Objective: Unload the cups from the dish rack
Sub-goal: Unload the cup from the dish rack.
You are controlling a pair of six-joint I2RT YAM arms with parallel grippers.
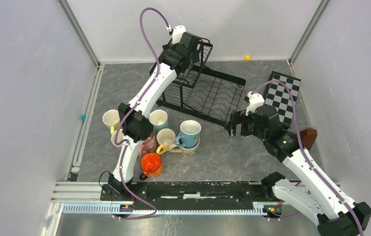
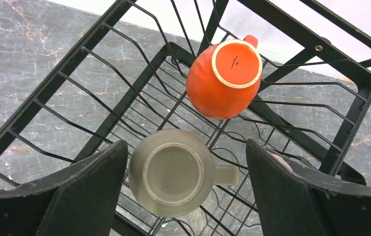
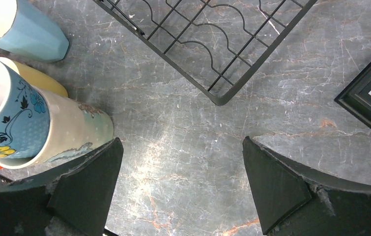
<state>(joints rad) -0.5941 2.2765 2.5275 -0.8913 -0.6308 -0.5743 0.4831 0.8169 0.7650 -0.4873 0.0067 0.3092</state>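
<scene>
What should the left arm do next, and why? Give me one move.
Probably lower the left gripper straight down and close on the beige mug. In the wrist view its open jaws flank that mug, which sits bottom-up in the dish rack beside the orange mug, also not yet unloaded.

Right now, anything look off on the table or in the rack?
Two things. The blue floral mug is stacked inside a cream mug, so it could topple. In the rack, the orange mug lies tilted, base up, against the wires.
</scene>
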